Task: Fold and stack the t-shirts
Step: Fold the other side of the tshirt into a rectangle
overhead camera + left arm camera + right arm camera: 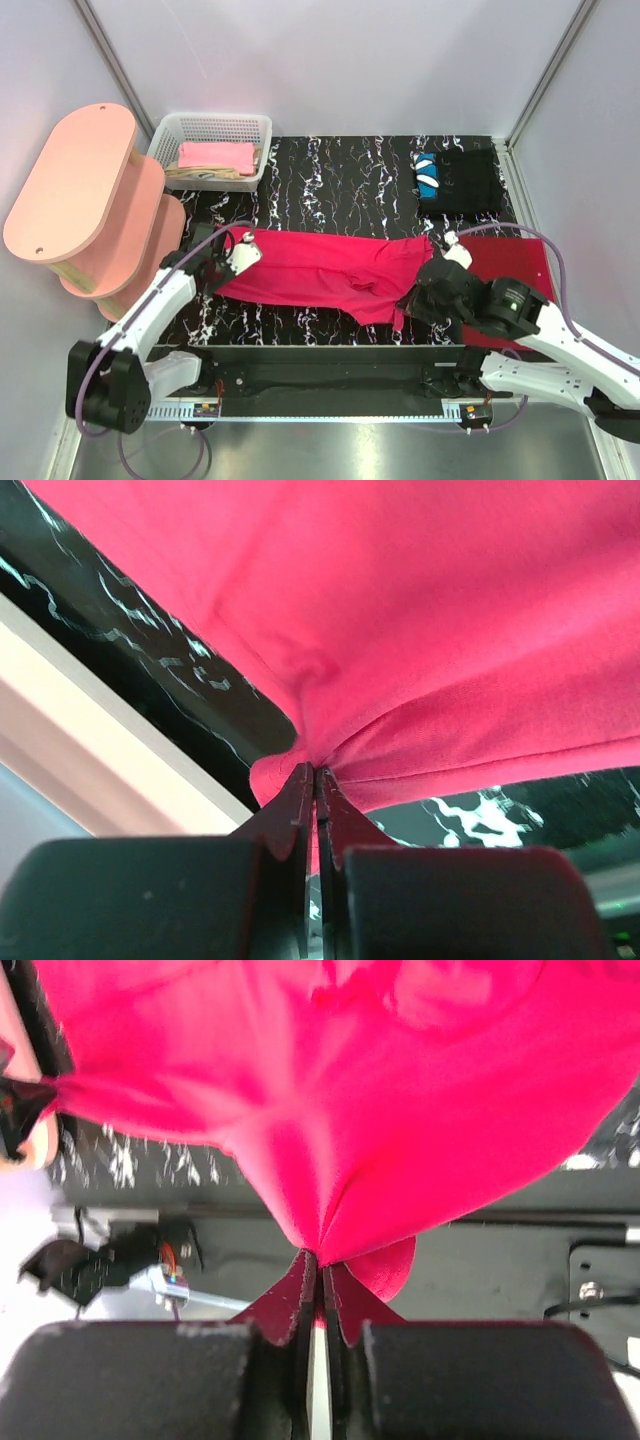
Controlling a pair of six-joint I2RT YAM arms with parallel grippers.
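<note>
Operator: Where does the crimson tee (330, 268) sit?

Observer: It lies across the middle of the black marbled table (340, 185), pulled long from 9 o'clock to 4 o'clock. Creases gather at its 5 o'clock end, and a flap of cloth hangs toward the near edge there.

Operator: Left gripper (232, 256)?

Observer: It is at the 9 o'clock end of the shirt. In its wrist view the left gripper (315, 772) has its jaws pressed together on a pinch of the shirt's edge, with folds fanning away from the bite.

Operator: And the right one?

Observer: The right gripper (428, 288) is at 4 o'clock, at the other end. Its wrist view shows the right gripper (320, 1258) clamped on a bunched tip of red cloth, and the fabric spreads upward from it like a tent. I cannot tell whether the shirt's middle touches the table.

Operator: Other shirts?

Observer: A black tee (465, 180) with a blue-white patch lies folded at 1 o'clock, well apart from the red one. At 11 o'clock a white basket (258, 150) holds a pink tee (215, 157) on top of a beige tee (200, 175).

Operator: Anything else?

Observer: A flat dark-red rectangle (515, 262) lies at 3 o'clock, partly under the right arm. A pink tiered shelf (75, 180) stands off the table at 9 to 10 o'clock
</note>
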